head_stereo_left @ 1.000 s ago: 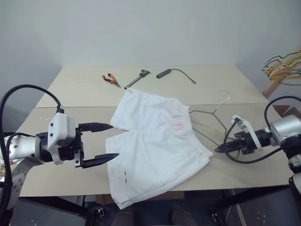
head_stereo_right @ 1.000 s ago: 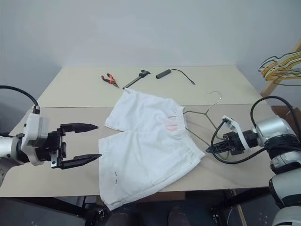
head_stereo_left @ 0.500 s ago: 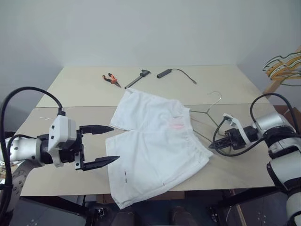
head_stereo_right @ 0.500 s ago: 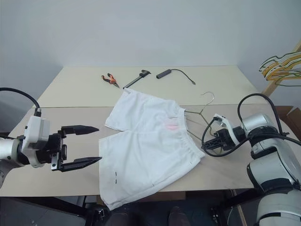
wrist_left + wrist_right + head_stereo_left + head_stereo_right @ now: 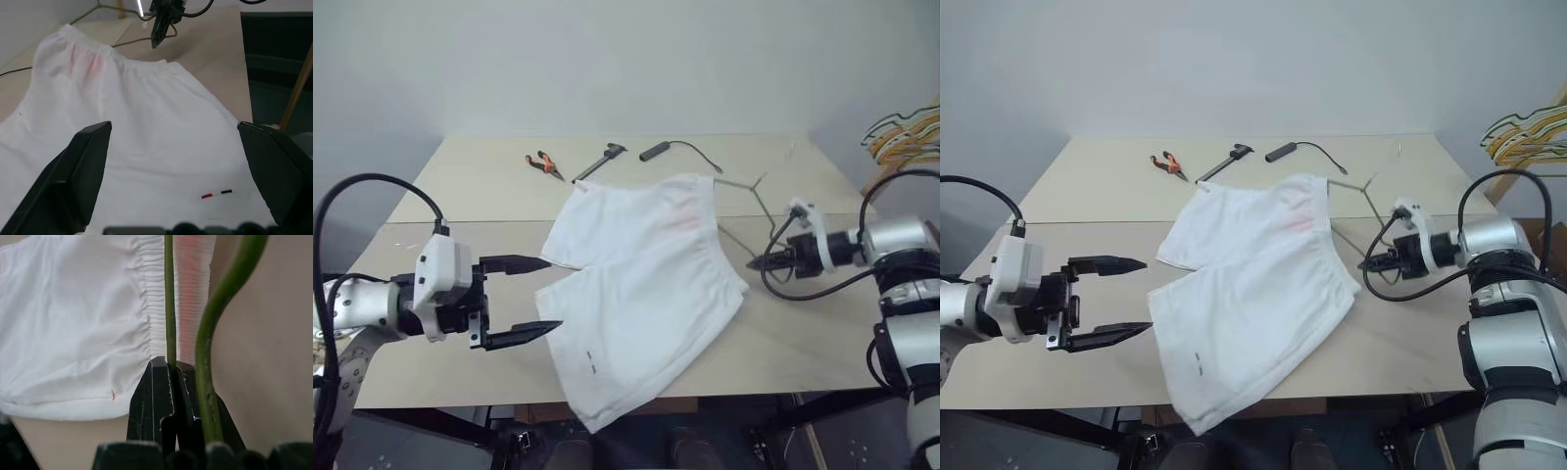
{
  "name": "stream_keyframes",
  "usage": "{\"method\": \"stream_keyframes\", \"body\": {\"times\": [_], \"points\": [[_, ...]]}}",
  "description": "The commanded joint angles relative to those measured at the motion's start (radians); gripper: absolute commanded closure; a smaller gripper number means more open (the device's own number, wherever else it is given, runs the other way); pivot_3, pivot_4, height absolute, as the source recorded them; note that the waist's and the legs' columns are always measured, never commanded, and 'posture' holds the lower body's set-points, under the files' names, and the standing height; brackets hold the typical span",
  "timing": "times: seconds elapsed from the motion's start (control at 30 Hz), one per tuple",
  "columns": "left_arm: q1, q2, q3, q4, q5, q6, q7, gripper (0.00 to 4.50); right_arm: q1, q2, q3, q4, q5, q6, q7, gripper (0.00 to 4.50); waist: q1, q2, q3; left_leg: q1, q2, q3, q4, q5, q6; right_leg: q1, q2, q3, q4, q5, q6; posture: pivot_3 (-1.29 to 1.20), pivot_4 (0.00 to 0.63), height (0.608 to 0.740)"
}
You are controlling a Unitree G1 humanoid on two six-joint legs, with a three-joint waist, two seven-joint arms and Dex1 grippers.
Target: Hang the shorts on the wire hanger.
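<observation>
Wire hanger (image 5: 169,298) between right gripper's (image 5: 171,377) jaws

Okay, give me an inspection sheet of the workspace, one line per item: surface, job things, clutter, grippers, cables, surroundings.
Surface: beige table with a seam across it.
Job's things: white shorts lie flat, one leg over the near edge; wire hanger partly under the waistband.
Clutter: orange-handled pliers, a dark tool, a black device with a cord.
Grippers: left gripper open beside the shorts; right gripper shut on the hanger wire.
Cables: black cables loop from both wrists.
Surroundings: coloured hangers at right.
</observation>
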Motion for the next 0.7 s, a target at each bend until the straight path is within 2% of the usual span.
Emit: {"method": "stream_keyframes", "body": {"times": [0.03, 0.2, 0.37, 0.6, 0.7], "points": [[-0.088, 0.013, -0.037, 0.069, 0.030, -0.049, -0.035, 0.02, 0.068, -0.027, -0.054, -0.331, -0.019, -0.085, -0.094, 4.50, -0.003, 0.001, -0.001, 0.000, 0.000, 0.000, 0.000, 0.000, 0.000, 0.000, 0.000, 0.000, 0.000, 0.000, 0.000, 0.01, 0.000, 0.740], [-0.337, 0.042, -0.120, 0.317, 0.135, -0.166, -0.131, 0.02, 0.137, -0.038, -0.036, -0.787, -0.045, -0.082, -0.160, 4.50, -0.026, 0.002, -0.001, -0.001, 0.000, 0.000, 0.000, 0.000, 0.000, -0.001, 0.000, 0.000, 0.001, 0.000, 0.000, -0.05, 0.000, 0.740], [-0.582, 0.046, -0.194, 0.558, 0.219, -0.278, -0.248, 0.02, 0.143, -0.049, 0.000, -1.012, -0.020, 0.038, -0.146, 4.50, -0.054, 0.001, -0.003, -0.002, -0.001, 0.000, 0.001, 0.000, 0.000, 0.000, 0.000, 0.000, -0.002, 0.000, 0.001, -0.10, 0.000, 0.740], [-0.886, -0.042, -0.319, 0.884, 0.332, -0.454, -0.408, 0.02, 0.096, -0.085, 0.064, -1.115, 0.006, 0.204, -0.127, 4.50, -0.086, 0.000, -0.004, -0.006, -0.001, -0.001, 0.009, -0.001, 0.002, 0.001, -0.001, -0.002, -0.001, 0.001, 0.003, -0.14, 0.000, 0.740], [-0.959, -0.052, -0.440, 0.946, 0.335, -0.496, -0.445, 0.02, 0.068, -0.093, 0.088, -1.118, 0.013, 0.246, -0.125, 4.50, -0.111, 0.000, -0.004, -0.007, -0.001, -0.001, 0.011, -0.001, 0.002, 0.000, -0.001, -0.002, 0.000, 0.001, 0.003, -0.16, 0.000, 0.740]]}}
